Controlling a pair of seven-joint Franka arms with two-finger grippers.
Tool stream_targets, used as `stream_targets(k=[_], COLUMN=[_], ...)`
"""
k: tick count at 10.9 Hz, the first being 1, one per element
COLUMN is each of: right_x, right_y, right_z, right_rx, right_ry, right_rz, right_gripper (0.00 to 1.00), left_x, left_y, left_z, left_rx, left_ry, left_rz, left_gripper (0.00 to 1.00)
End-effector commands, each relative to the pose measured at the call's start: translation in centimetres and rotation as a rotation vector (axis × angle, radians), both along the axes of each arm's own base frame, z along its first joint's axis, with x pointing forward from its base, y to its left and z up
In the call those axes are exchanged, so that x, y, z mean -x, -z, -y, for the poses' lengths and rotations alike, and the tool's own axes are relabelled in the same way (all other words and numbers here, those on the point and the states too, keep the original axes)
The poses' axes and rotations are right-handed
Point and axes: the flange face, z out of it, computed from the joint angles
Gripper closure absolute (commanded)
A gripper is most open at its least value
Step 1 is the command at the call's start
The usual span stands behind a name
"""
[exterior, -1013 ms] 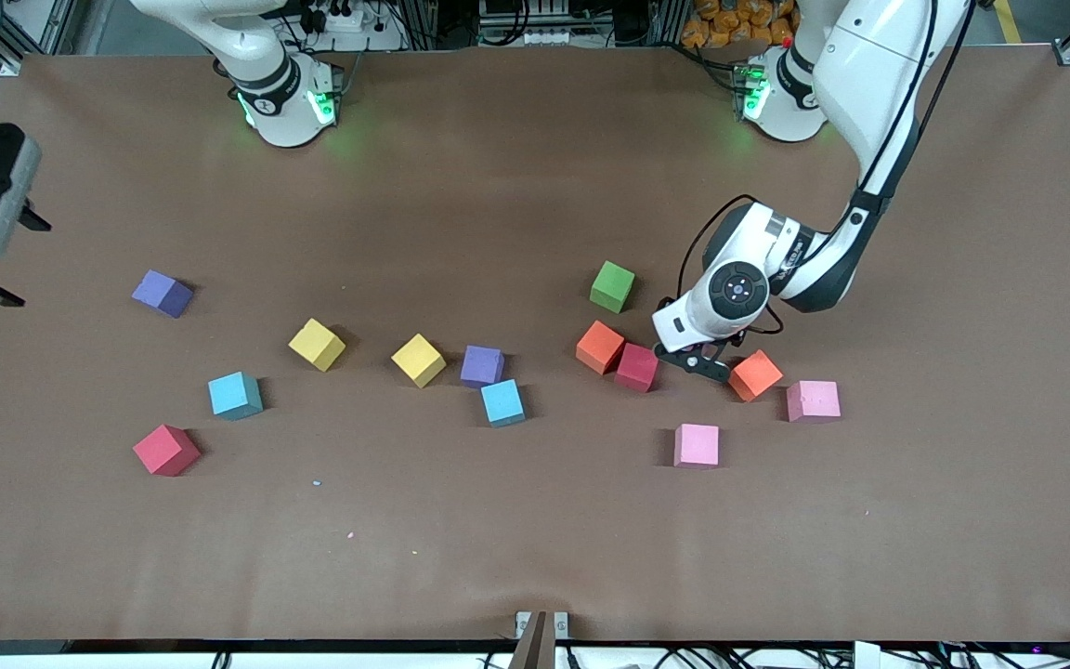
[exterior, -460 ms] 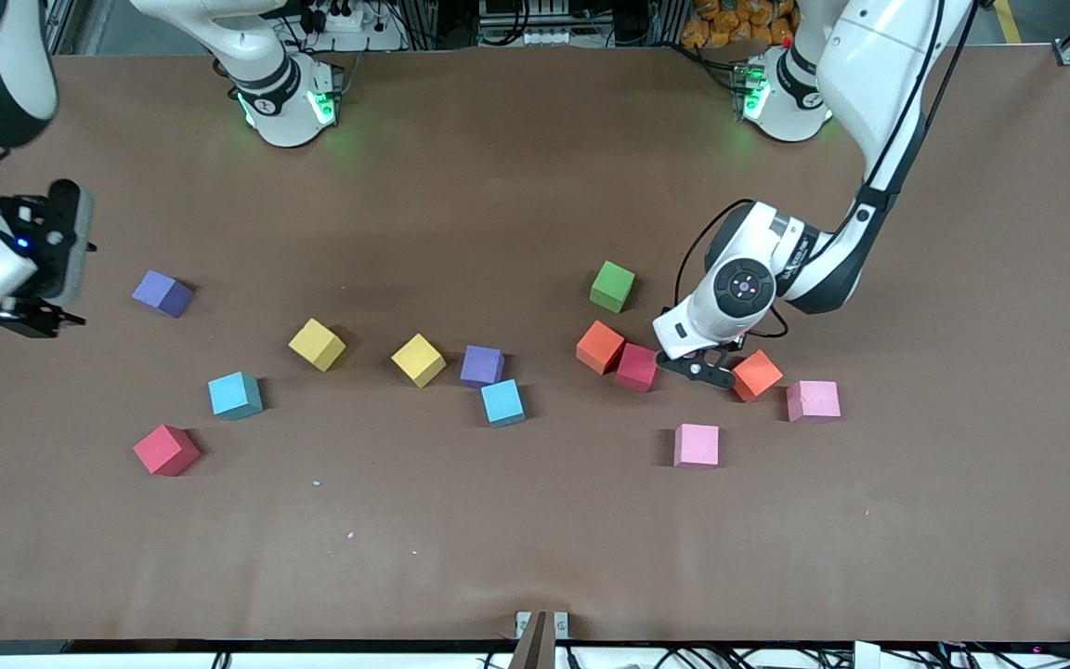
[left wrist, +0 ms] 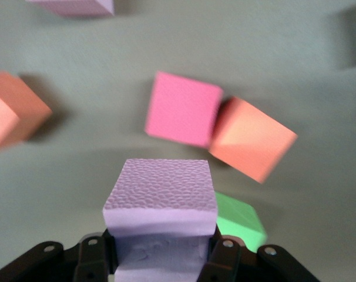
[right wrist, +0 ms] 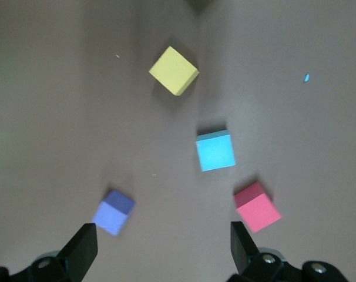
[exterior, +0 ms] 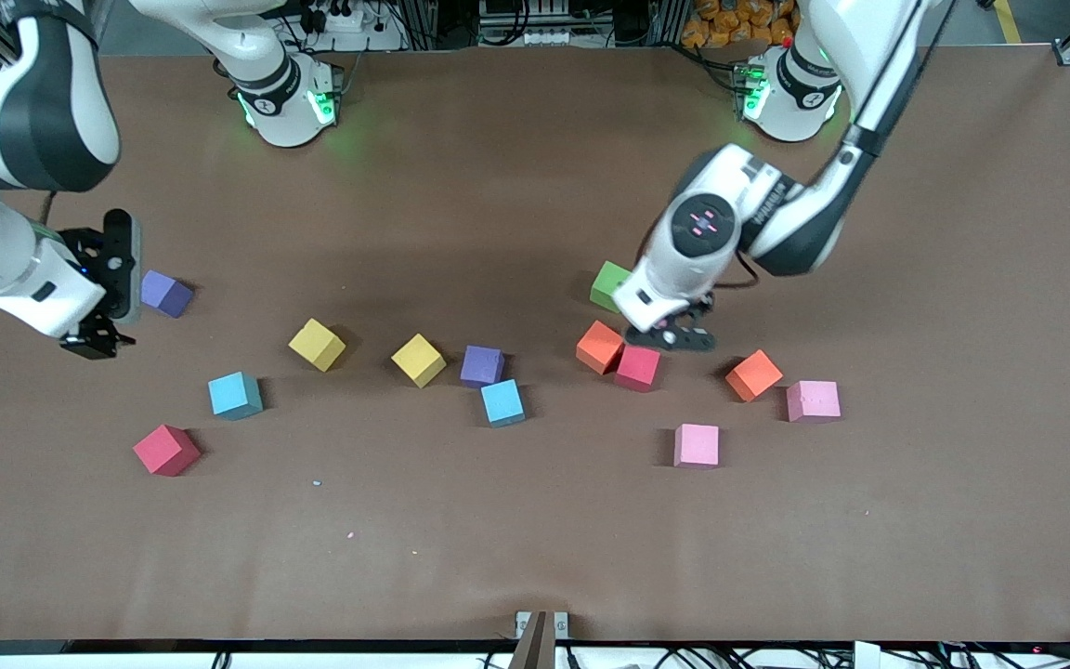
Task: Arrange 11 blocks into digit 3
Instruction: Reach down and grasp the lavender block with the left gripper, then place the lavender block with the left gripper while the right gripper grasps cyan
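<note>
Clock hours are read on the front view, with 12 toward the bases.

Thirteen blocks [exterior: 418, 360] lie loose on the table [exterior: 535, 539] in a band across its middle: two purple, two yellow, two blue, two red, two orange, two pink and one green. A fourteenth, a lilac block [left wrist: 160, 194], is clenched in the left gripper [exterior: 670, 336]; it shows only in the left wrist view.

The left gripper hangs over the table at 1 o'clock of a red block [exterior: 637, 368]. That red block touches an orange block [exterior: 600, 347] at its 10 o'clock. The green block [exterior: 611, 285] lies at 12 o'clock of this orange one. The second orange [exterior: 754, 374] is apart at 3 o'clock of the red, with one pink [exterior: 813, 400] just beside it at 4 o'clock and the other pink [exterior: 696, 445] at its 7 o'clock.

Near the table's middle, a purple block [exterior: 482, 366] has a blue one [exterior: 502, 402] just beside it at 5 o'clock and a yellow one [exterior: 418, 360] near it at 9 o'clock.

The right gripper [exterior: 89, 342] hovers with its jaws spread and nothing between them, over the right arm's end of the table. The other purple [exterior: 166, 295] is at its 2 o'clock. The second yellow [exterior: 317, 345], second blue [exterior: 235, 395] and second red [exterior: 166, 450] lie well apart there
</note>
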Motion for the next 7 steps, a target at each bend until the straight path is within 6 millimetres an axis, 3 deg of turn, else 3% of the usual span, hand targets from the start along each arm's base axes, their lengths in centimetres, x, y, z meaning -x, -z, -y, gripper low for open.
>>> stream_targets(k=[1,3,5,7], right_x=[0.6,0.1,-0.1,-0.6], right_y=[4.6,8.3,11.8,15.7], right_z=[0.3,0.2,0.8,1.6], right_rx=[-0.024,-0.023,-0.024,-0.022], right_ry=[-0.080,-0.100,-0.141,-0.183], right_rz=[0.045,0.061,0.083,0.121], right_gripper=[0.00,0.00,0.00,0.00], left_x=[3.5,7.4,12.9,16.0], left_y=[-0.4,-0.6,0.1,0.9], left_z=[3.7,7.9,12.7,17.5], left_rx=[-0.036,-0.045,-0.049,-0.001], left_ry=[-0.082,-0.166,-0.157,-0.124], left_rz=[-0.016,-0.016,-0.031,-0.047], left_gripper=[0.73,0.73,0.73,0.74])
